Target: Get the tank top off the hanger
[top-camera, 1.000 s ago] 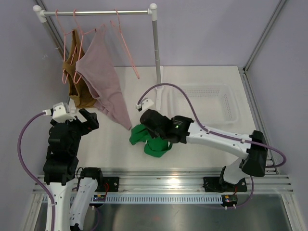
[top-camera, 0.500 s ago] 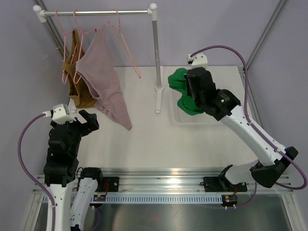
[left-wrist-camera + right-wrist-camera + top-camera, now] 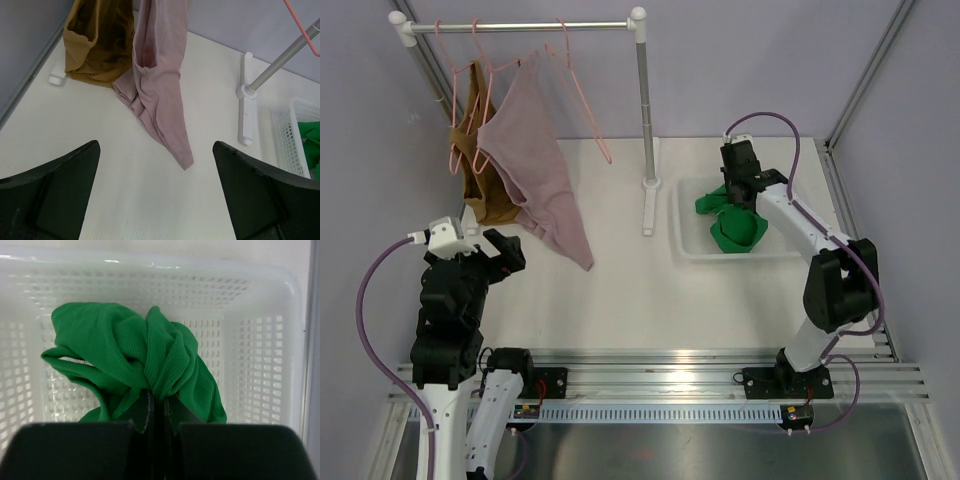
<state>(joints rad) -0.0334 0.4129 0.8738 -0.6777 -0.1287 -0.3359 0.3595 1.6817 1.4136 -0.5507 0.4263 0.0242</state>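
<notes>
A green tank top (image 3: 735, 224) hangs bunched from my right gripper (image 3: 740, 192) over the white basket (image 3: 692, 248); in the right wrist view the gripper (image 3: 157, 402) is shut on the green cloth (image 3: 150, 360) inside the basket (image 3: 260, 370). A pink tank top (image 3: 535, 160) and a brown one (image 3: 480, 160) hang on pink hangers (image 3: 582, 90) from the rail (image 3: 520, 26). They also show in the left wrist view: pink (image 3: 162, 85), brown (image 3: 97, 45). My left gripper (image 3: 492, 250) is open and empty at the left, its fingers (image 3: 55, 185) wide apart over the table.
The rack's upright post (image 3: 645, 120) and its foot (image 3: 648, 205) stand between the hanging clothes and the basket. One pink hanger (image 3: 595, 130) hangs bare. Metal frame rails border the table, with a rail along its near edge (image 3: 660, 380).
My right arm has carried the green tank top from the table centre up and right, and now holds it low in the basket. The left arm has not moved.
</notes>
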